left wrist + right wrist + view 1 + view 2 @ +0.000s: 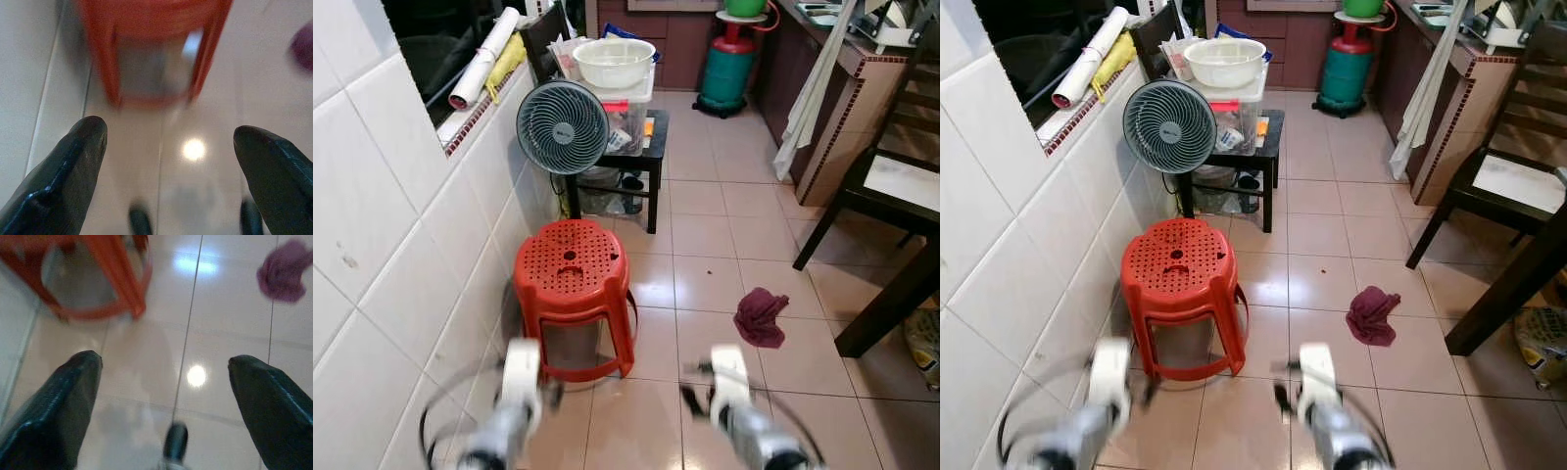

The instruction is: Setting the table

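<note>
Two grippers, left (168, 147) and right (164, 382), jaws spread, over glossy tiled floor (705, 284) near perforated red plastic stool (570, 264).

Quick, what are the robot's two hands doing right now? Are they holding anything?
Left tool: open, holding nothing, above the floor near the red stool.
Right tool: open, holding nothing, above the floor.

A glossy tiled floor (705, 235) runs beside a white tiled wall (382, 245), with a red stool (570, 269) against it.
</note>
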Robot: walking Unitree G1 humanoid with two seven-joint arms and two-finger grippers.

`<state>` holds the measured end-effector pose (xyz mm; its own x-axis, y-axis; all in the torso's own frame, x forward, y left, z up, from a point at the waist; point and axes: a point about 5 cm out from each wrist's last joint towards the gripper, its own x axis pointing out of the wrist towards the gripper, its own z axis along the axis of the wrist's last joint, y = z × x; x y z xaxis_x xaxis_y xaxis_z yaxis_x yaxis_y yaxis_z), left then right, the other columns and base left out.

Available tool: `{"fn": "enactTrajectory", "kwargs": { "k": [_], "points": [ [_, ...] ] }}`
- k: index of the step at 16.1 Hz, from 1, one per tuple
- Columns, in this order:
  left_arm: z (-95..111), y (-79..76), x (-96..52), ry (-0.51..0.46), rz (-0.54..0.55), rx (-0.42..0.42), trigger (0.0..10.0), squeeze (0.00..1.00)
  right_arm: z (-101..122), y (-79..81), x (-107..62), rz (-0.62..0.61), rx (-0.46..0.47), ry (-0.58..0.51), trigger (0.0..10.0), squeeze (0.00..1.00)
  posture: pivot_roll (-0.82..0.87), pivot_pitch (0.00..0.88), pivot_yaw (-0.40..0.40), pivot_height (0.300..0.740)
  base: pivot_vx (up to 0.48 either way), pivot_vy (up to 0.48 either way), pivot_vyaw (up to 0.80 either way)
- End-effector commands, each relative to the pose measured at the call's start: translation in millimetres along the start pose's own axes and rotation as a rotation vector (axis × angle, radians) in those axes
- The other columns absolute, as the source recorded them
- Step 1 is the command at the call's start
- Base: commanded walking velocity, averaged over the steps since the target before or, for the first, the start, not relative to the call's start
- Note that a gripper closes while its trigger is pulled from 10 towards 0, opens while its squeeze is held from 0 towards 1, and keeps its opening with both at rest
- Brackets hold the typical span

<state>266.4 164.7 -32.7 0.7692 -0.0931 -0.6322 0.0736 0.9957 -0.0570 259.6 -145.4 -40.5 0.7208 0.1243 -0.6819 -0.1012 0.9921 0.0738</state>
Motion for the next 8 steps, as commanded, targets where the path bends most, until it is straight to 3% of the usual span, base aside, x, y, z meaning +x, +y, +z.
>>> {"fn": "enactTrajectory", "kwargs": {
  "k": [1,3,5,6,7,8],
  "points": [
    [28.4,-1.0,3.2,-0.109,-0.045,0.042,10.0,0.00,26.7,-3.2,2.2,0.010,0.000,-0.094,10.0,0.00,-0.08,0.000,0.005,0.740,0.000,0.000,0.00],
    [46.3,14.0,1.4,-0.168,-0.045,0.064,10.0,0.00,56.6,-1.6,3.2,0.065,-0.009,-0.188,10.0,0.00,-0.08,0.000,0.008,0.740,0.000,0.000,0.00],
    [45.8,26.8,-3.8,-0.201,-0.050,0.092,10.0,0.00,79.9,-5.8,-0.1,0.072,-0.049,-0.304,10.0,0.00,-0.09,0.000,0.015,0.740,0.000,0.000,0.00],
    [47.9,29.0,-8.1,-0.261,-0.052,0.091,10.0,0.00,84.6,-8.1,-2.9,0.138,0.016,-0.341,10.0,0.00,-0.11,0.005,0.021,0.740,0.000,0.000,0.00],
    [51.3,25.0,-11.3,-0.309,-0.080,0.068,10.0,0.00,86.9,-11.7,-6.2,0.146,-0.010,-0.373,10.0,0.00,-0.11,0.007,0.020,0.740,0.000,0.000,0.00],
    [50.6,22.0,-24.2,-0.393,-0.082,0.094,10.0,0.00,84.6,-21.5,-15.5,0.104,-0.052,-0.428,10.0,0.00,-0.11,0.022,0.022,0.740,0.000,0.000,0.00]
  ]
}}
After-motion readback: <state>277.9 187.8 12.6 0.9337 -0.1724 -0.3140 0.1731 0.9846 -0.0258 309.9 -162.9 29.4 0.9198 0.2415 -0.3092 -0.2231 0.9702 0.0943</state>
